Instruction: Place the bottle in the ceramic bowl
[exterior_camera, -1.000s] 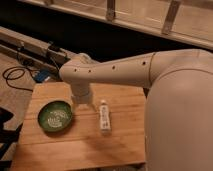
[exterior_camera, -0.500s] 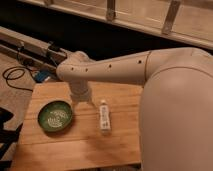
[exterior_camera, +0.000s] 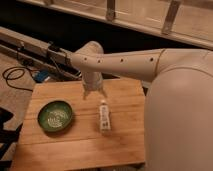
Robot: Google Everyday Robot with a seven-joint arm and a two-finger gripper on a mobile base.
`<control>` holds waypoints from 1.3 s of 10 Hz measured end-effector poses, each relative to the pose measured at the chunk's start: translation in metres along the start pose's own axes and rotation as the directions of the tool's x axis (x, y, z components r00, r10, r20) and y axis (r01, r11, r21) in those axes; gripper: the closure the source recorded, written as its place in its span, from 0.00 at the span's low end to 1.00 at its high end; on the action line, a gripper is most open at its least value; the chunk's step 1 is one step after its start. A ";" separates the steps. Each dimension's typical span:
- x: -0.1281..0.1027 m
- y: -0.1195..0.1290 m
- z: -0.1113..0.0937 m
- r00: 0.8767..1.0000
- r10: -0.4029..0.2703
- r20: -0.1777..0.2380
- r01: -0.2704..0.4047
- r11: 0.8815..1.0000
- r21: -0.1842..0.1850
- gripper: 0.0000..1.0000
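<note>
In the camera view, the bottle (exterior_camera: 104, 116) lies flat on the wooden table (exterior_camera: 75, 147), its long axis running away from the camera, well to the right of the green bowl (exterior_camera: 44, 111), which sits empty near the table's left side. The gripper (exterior_camera: 94, 93) hangs from the white arm (exterior_camera: 125, 62) just beyond the bottle's far end and a little to its left, fingers pointing down and spread apart with nothing between them. The step in hand looks like the reach for the grasp. To do it well, the gripper should shift slightly right and toward the camera until it is centred over the bottle's middle, with the jaws set across the narrow width, not along the length. It should then come straight down so one finger passes each side. A slim, round plastic bottle will probably roll if one finger touches first, so closing evenly matters. Gripping near the middle should keep it level on the lift. The carry is then leftward, releasing low over the bowl's centre.
</note>
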 end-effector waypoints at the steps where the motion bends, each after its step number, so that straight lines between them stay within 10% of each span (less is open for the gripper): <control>1: 0.006 -0.016 0.002 1.000 -0.009 0.000 0.009 1.000 -0.015 0.35; 4: 0.028 -0.043 0.032 0.997 -0.046 -0.058 0.044 0.998 -0.043 0.35; 13: 0.018 -0.022 0.050 0.992 -0.123 -0.024 0.122 0.992 -0.031 0.35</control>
